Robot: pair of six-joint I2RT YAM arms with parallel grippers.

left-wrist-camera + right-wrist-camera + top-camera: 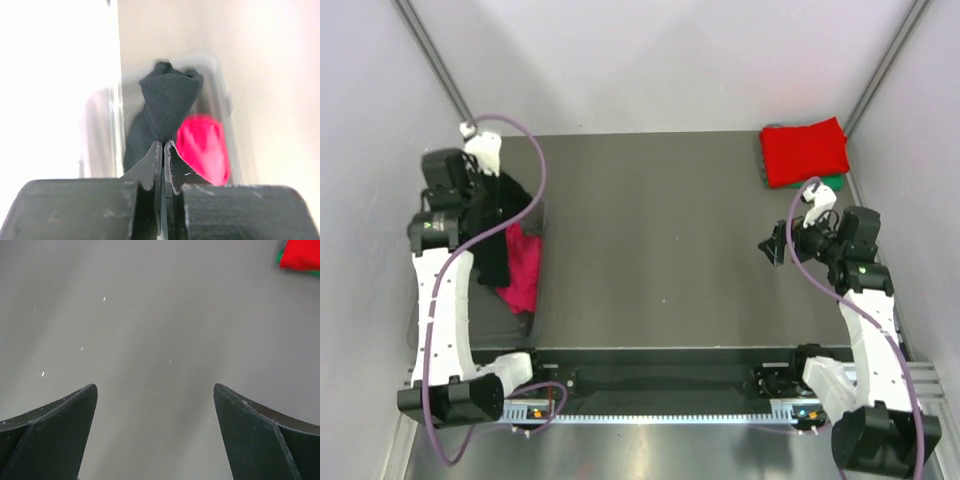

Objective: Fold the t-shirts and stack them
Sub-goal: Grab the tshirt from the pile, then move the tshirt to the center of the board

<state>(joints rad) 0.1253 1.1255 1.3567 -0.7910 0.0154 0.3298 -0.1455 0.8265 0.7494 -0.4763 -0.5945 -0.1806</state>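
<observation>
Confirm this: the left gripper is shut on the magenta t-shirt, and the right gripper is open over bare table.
One thing is wrong. The left wrist view shows the left gripper shut on the black t-shirt, not the magenta t-shirt, which lies ungripped beside it. The rest holds: the right gripper is open over bare table.

Bright even light, left-wrist glare, blur
</observation>
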